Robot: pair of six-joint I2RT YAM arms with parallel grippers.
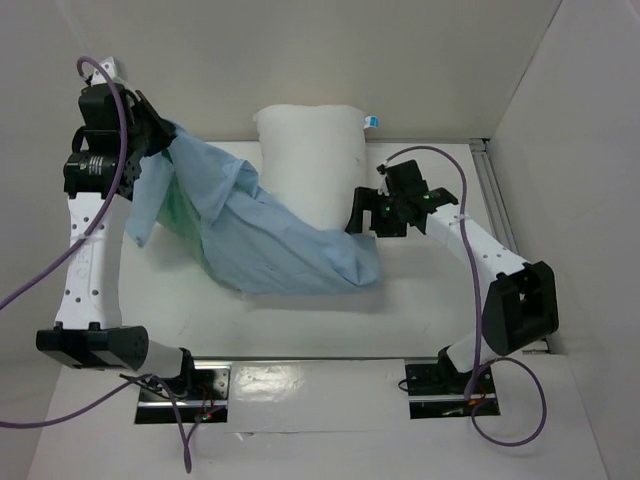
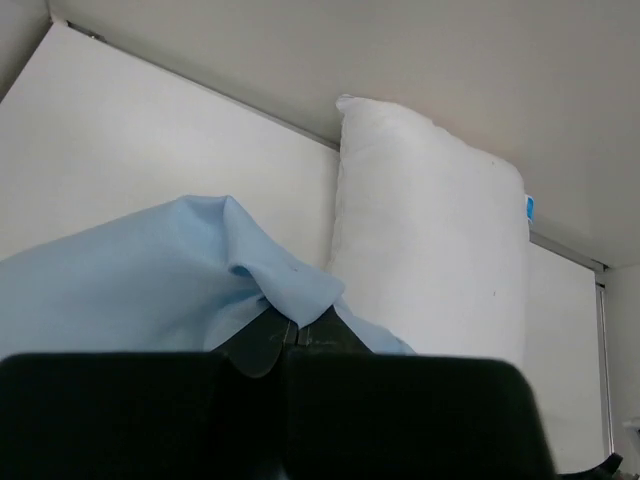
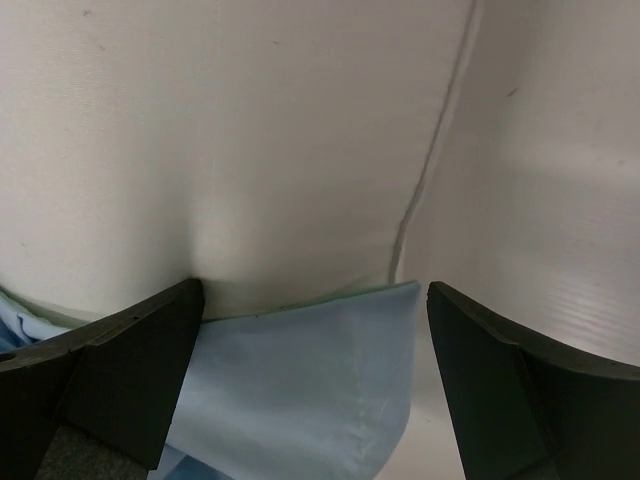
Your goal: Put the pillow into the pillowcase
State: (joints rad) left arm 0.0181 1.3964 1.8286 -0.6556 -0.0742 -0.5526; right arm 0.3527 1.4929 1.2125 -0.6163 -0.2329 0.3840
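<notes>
Left jaws clench the pale blue cloth pillowcase (image 1: 270, 240) near the far-left corner of the bench (image 1: 420, 300). Right jaws gape beside the plump white pillow (image 1: 310, 160).

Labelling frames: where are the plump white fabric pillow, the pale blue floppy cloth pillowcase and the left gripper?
plump white fabric pillow (image 1: 310, 160): top view, its exposed middle.
pale blue floppy cloth pillowcase (image 1: 285, 250): top view, draped middle.
left gripper (image 2: 291, 335): left wrist view, shut fingertips pinching the pillowcase.

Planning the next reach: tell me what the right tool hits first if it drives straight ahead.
Probably the pillow, filling the view ahead of the open right tool; the pillowcase corner lies low between its fingers and might touch first. Depth unclear.
</notes>
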